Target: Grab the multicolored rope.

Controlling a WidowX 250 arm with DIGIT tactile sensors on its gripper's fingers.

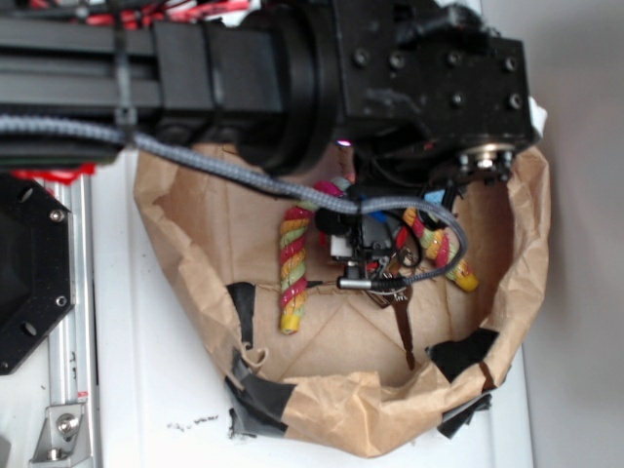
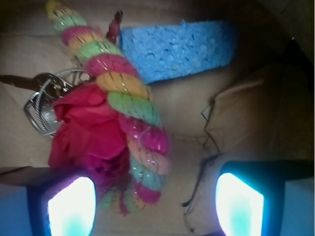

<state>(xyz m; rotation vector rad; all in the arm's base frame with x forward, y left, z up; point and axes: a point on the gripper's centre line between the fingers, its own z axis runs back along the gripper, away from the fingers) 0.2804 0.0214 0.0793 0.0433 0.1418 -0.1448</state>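
The multicolored rope (image 2: 129,101), twisted from pink, yellow and green strands, runs diagonally down the wrist view from the top left to between my fingers. In the exterior view its left leg (image 1: 292,271) lies on the brown paper, and the arch top is hidden under the arm. My gripper (image 2: 155,206) is open, and its lit pads (image 2: 71,206) stand on either side of the rope's lower bend, which lies closer to the left pad. From outside, the gripper (image 1: 361,249) hangs low inside the paper bin, mostly covered by the arm.
A red fabric flower (image 2: 91,128) presses against the rope's left side. A blue sponge (image 2: 177,49) lies beyond it. Keys on a ring (image 2: 44,103) sit at the left. Crumpled brown paper walls (image 1: 331,409), patched with black tape (image 1: 463,356), surround everything.
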